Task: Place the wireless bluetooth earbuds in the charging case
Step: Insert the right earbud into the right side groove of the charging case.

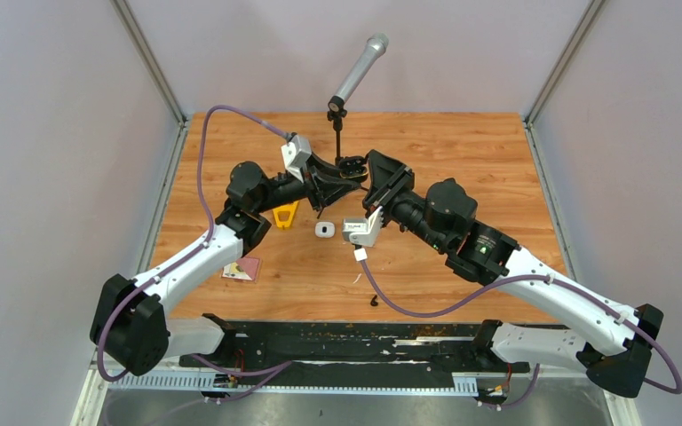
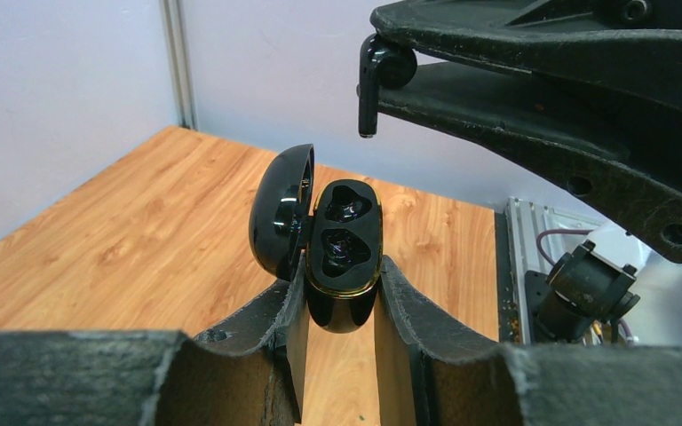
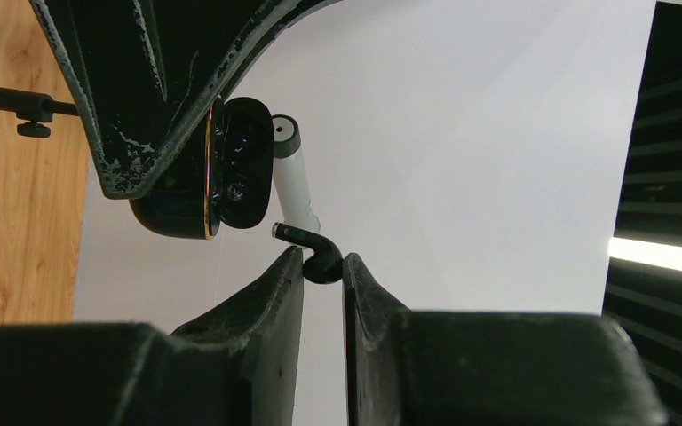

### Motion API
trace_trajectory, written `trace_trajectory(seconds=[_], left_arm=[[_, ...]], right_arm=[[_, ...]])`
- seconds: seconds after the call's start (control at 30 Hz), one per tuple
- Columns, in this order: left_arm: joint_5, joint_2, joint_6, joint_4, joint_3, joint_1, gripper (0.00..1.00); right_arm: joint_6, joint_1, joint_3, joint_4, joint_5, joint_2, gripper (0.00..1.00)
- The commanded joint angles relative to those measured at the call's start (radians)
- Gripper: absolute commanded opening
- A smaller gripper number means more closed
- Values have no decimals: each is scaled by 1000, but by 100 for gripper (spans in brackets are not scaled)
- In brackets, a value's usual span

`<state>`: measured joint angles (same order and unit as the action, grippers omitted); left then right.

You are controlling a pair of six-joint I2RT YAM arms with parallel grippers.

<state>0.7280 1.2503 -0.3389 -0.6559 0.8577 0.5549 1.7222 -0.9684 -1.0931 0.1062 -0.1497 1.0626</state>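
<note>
Top view: above the desk (image 1: 462,151), the left tool (image 1: 348,170) and right tool (image 1: 367,171) meet in mid-air, and a white case (image 1: 322,230) sits on the wood below.

Left wrist: the left tool clamps the black charging case (image 2: 346,235). Its lid is open and both sockets are empty.

Right wrist: the right tool pinches a black earbud (image 3: 316,253) near the case, not touching it. By my reading, no bud is seated here yet.

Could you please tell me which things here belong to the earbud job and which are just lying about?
Job in hand: black charging case, open, in the left pincer; black earbud in the right pincer; white case on the table, probably for later.
Lying about: yellow tool; pink card; microphone on its stand.
</note>
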Motion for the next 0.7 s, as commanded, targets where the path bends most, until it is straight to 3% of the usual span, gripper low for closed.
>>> trace_trajectory(seconds=[0.0,0.67], left_arm=[[20,-18,2,-49,35,4,0],[39,-19,26,-65,21,3,0]], right_arm=[[25,-6,4,-20,10,-21,0],[73,-5,9,66,8,-1,0]])
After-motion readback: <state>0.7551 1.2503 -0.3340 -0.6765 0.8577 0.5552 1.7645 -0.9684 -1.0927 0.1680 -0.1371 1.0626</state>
